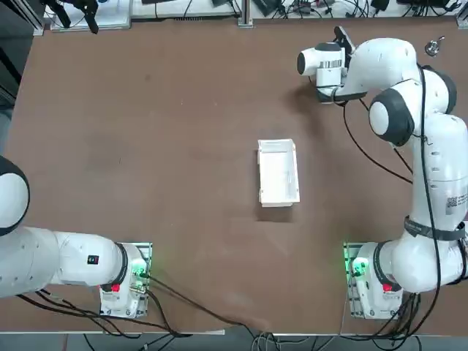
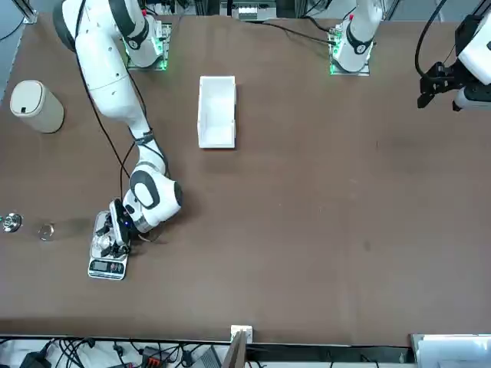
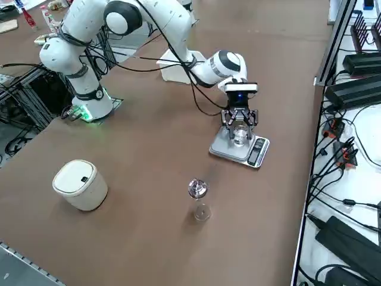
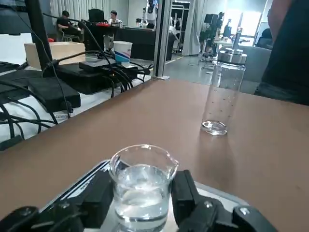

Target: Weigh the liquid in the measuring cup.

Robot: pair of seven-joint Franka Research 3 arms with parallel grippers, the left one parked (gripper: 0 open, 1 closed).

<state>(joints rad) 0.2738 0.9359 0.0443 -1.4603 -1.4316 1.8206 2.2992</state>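
Note white tray (image 1: 278,174) near table's (image 1: 161,183) centre. Place right gripper (image 4: 143,200) at tray's one o'clock, around cup; cannot tell whether open or gripping. Find scale (image 3: 229,149) beneath, bottle (image 4: 223,94) at tray's two o'clock. Record cup (image 4: 144,186) upright on scale, part-filled with clear liquid.

brown table (image 1: 161,161) | white tray (image 1: 278,173) | scale (image 2: 107,267) | white canister (image 3: 80,186) | glass bottle (image 4: 223,96)

Measuring cup (image 4: 144,188): clear, smooth, shiny, looks like glass. Tall bottle (image 4: 224,92): see-through, glossy, with shiny metal-looking lid (image 4: 232,56). Tabletop (image 2: 322,230): brown, smooth, mostly matt. White tray (image 2: 217,113): smooth, looks like plastic. Round bin (image 3: 80,185): white, smooth, plastic-looking. Scale (image 3: 239,147): metal-looking flat top, bit shiny. Right gripper's fingers (image 4: 182,195): black, matt.
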